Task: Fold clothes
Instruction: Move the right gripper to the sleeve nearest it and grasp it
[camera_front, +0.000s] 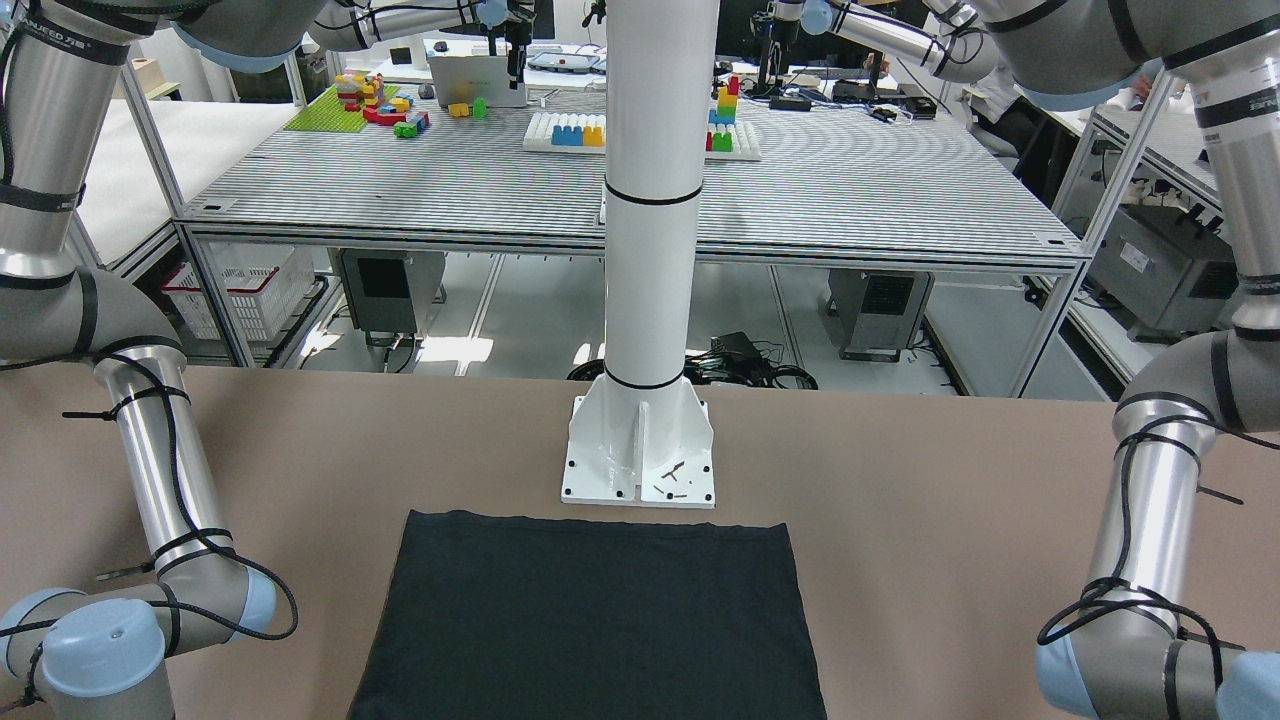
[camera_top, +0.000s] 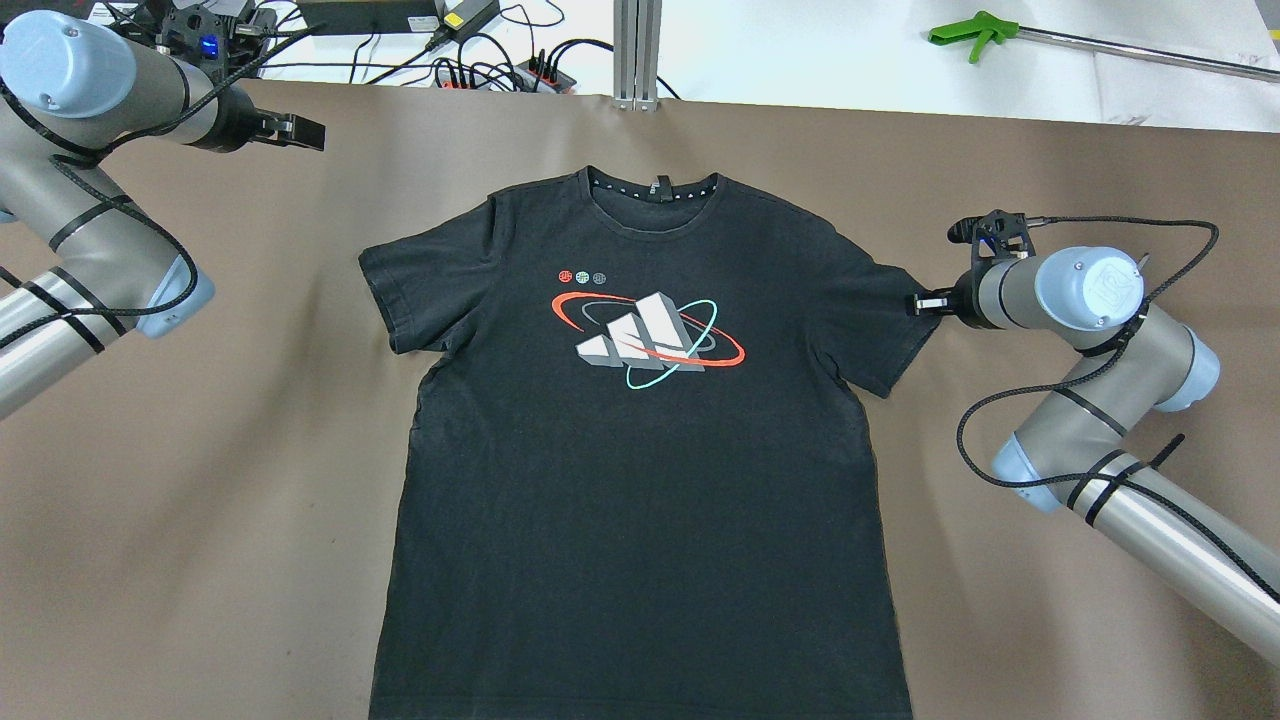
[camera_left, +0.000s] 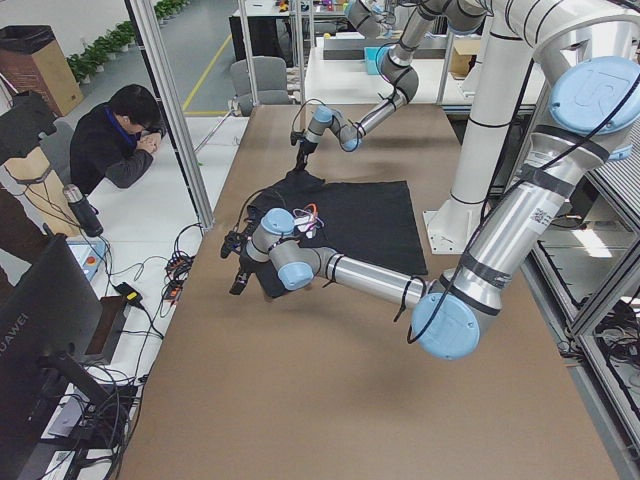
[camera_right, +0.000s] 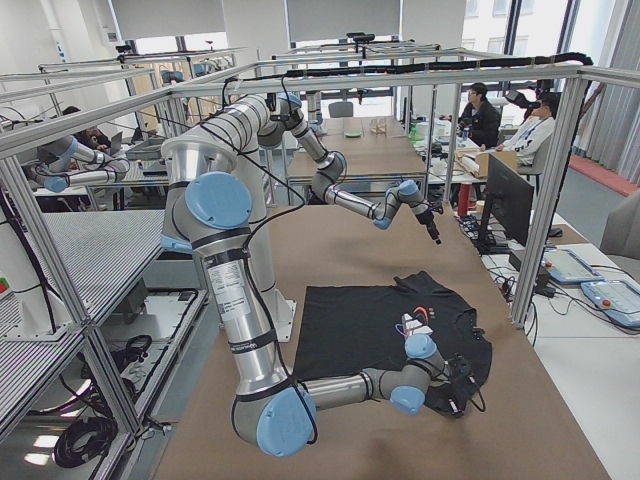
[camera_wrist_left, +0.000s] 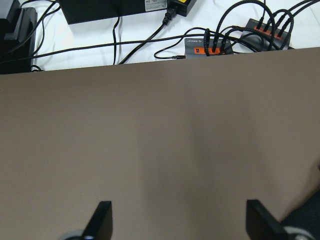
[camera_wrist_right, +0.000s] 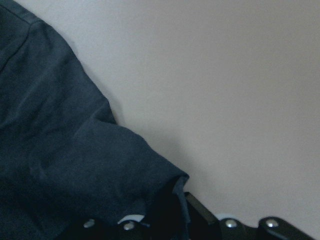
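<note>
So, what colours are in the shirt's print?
The print has white-grey blocks with red and teal rings, clearest in the overhead view.

Brown table (camera_top: 200, 500): black T-shirt (camera_top: 640, 480) spread flat; white pillar base (camera_front: 640, 462) beside hem.

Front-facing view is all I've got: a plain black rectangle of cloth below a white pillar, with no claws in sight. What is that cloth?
Observer: From overhead it is a black T-shirt spread flat, with a red, white and teal logo on its chest.
Visitor: Is any claw touching it?
Observer: Yes. The right gripper sits at the tip of one sleeve. Its wrist camera shows the sleeve end bunched up between its jaws, which look closed on it.
</note>
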